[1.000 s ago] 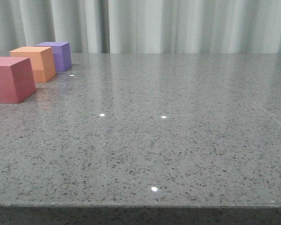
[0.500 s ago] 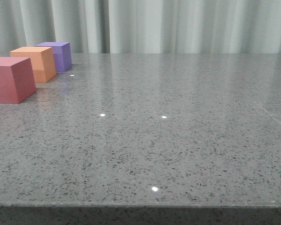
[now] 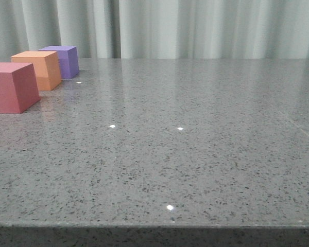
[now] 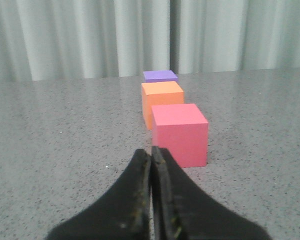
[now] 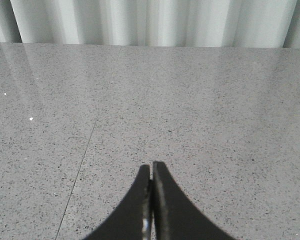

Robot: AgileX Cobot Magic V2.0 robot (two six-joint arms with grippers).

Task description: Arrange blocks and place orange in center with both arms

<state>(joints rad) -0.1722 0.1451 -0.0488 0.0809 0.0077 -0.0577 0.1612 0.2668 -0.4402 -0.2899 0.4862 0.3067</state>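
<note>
A: Where does the front view sit?
B: Low at the surface (image 3: 195, 154) edge, facing the curtain (image 3: 195, 28); the pink block (image 3: 11, 87) is near, far left.
A: And the wrists?
B: Left looks along the block row, sharing it; right sees only bare surface and curtain.

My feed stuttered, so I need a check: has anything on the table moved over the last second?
Nothing visibly changed. The pinkish-red cube, orange cube and purple cube sit in the same row at the table's far left, and no arm has entered the front view.

Three blocks (image 3: 33, 77) line up (far left) on table (image 3: 195, 154).
</note>
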